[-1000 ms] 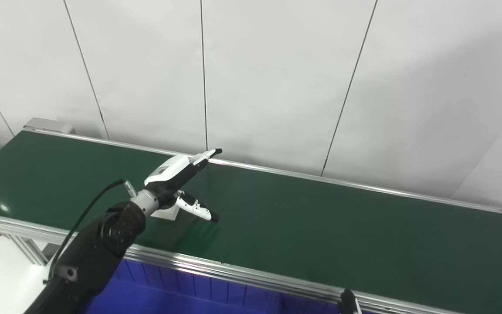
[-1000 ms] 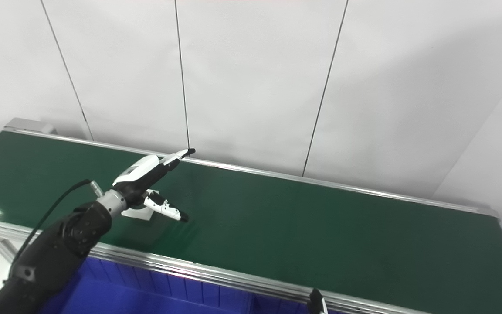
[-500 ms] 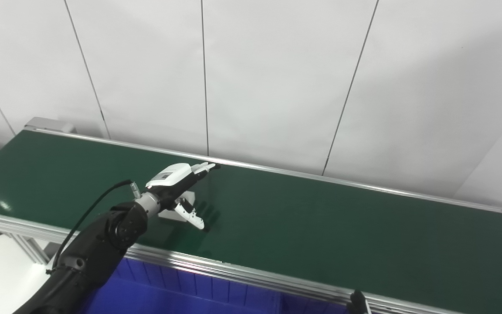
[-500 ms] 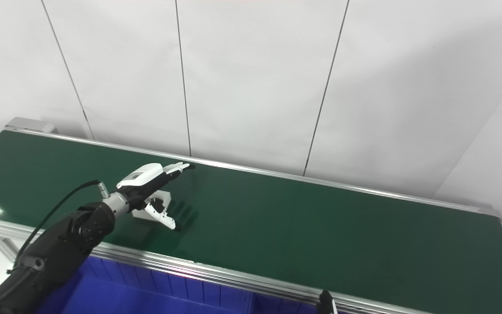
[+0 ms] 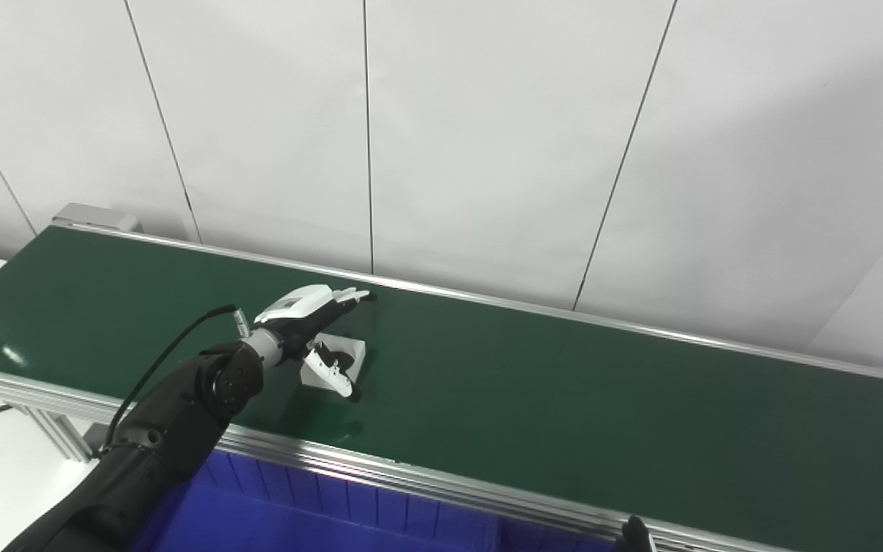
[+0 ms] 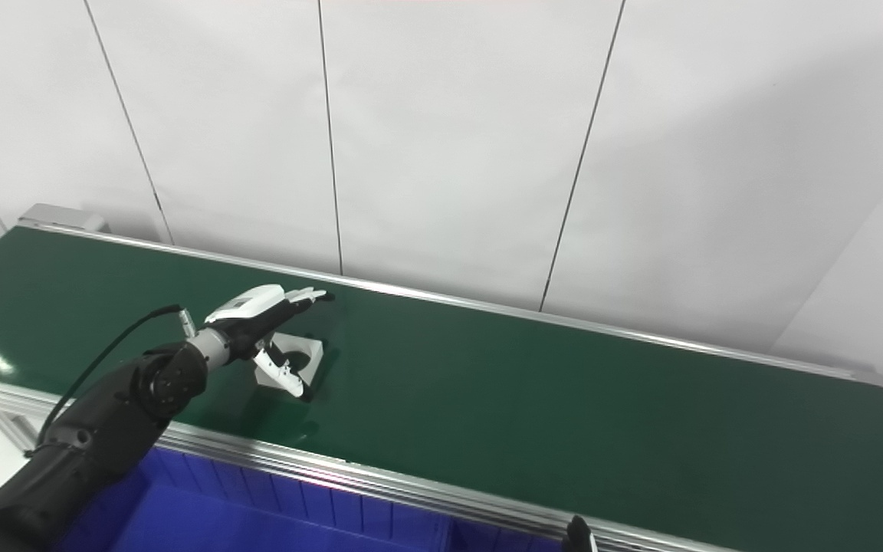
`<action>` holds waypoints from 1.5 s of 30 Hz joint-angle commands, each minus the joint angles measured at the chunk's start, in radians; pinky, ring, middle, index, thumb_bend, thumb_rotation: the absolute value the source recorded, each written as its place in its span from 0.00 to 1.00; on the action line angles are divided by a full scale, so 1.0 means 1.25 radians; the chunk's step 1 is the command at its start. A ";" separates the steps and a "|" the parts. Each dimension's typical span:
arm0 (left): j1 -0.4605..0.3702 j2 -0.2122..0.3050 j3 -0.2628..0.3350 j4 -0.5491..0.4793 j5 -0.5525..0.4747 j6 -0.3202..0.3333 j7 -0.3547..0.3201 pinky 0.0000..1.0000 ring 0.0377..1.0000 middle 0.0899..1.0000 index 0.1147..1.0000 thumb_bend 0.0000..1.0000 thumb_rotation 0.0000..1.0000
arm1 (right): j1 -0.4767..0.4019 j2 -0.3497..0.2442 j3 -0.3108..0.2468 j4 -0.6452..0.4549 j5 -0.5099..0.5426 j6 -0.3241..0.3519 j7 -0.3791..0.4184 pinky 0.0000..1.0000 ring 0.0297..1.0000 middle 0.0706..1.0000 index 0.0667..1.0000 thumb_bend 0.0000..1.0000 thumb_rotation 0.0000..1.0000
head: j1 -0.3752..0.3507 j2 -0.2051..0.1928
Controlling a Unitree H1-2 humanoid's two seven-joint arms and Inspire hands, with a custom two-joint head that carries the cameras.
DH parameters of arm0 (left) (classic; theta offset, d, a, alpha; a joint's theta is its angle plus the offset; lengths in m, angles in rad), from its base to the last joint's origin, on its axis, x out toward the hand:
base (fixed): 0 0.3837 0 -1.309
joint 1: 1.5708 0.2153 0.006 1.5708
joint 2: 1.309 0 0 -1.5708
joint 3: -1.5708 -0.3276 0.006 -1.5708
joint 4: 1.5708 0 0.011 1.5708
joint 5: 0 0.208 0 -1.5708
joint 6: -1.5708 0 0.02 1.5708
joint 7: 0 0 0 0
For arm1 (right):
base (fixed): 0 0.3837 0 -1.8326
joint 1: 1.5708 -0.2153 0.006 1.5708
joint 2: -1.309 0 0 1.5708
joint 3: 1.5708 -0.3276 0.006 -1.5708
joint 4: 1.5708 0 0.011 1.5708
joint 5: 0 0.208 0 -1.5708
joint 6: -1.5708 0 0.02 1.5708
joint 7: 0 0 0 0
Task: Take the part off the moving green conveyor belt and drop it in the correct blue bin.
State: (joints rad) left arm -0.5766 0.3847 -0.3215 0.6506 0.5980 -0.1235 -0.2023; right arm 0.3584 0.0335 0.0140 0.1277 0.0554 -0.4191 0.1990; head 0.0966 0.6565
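Now we have our left hand (image 5: 317, 331) reaching over the green conveyor belt (image 5: 564, 399) on its left part, fingers (image 5: 349, 294) stretched toward the far rail and the thumb (image 5: 332, 374) hooked down on the near side. Between them sits the white part (image 5: 343, 356), a square block with a round recess, lying flat on the belt and not yet gripped: we are spread wide around it, holding nothing. We judge this as the closing step of the pick. To do it well we want to sink lower so fingers and thumb bracket opposite sides of the block, match the belt's travel, then squeeze before lifting straight up. Closing too high would likely just knock the block away. Below the near rail waits the blue bin (image 5: 273, 521). Of our right hand (image 5: 633, 533) only a dark tip shows at the bottom edge, so we cannot tell its state
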 commanded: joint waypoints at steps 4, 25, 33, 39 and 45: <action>-0.062 0.001 -0.008 0.039 0.001 0.023 0.013 0.95 0.98 1.00 0.91 0.83 0.06 | -0.002 0.005 -0.002 -0.036 0.012 -0.041 0.018 1.00 1.00 1.00 1.00 0.68 0.90 | 0.000 0.004; -0.067 -0.059 -0.048 0.189 -0.015 -0.067 0.111 0.50 0.45 0.48 0.42 0.50 0.00 | 0.013 0.016 -0.008 -0.059 0.008 -0.041 0.026 1.00 1.00 1.00 1.00 0.64 0.90 | -0.005 0.023; -0.057 -0.045 -0.045 0.156 -0.026 -0.093 0.130 0.48 0.44 0.48 0.40 0.50 0.00 | 0.012 0.018 -0.006 -0.062 0.013 -0.041 0.029 1.00 1.00 1.00 1.00 0.66 0.90 | -0.006 0.024; -0.042 -0.036 -0.027 0.112 -0.034 -0.116 0.154 0.48 0.43 0.47 0.40 0.50 0.00 | 0.010 0.021 -0.008 -0.060 0.011 -0.041 0.022 1.00 1.00 1.00 1.00 0.67 0.89 | -0.014 0.027; 0.003 -0.029 0.029 -0.017 -0.073 -0.117 0.151 0.49 0.43 0.46 0.41 0.50 0.00 | 0.013 0.028 -0.004 -0.066 0.009 -0.040 0.024 1.00 0.99 0.99 1.00 0.66 0.88 | -0.049 0.037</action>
State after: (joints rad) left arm -0.5292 0.3262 -0.3045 0.6774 0.5301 -0.2548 -0.0302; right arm 0.3744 0.0579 0.0064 0.0736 0.0614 -0.4191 0.2231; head 0.0353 0.7010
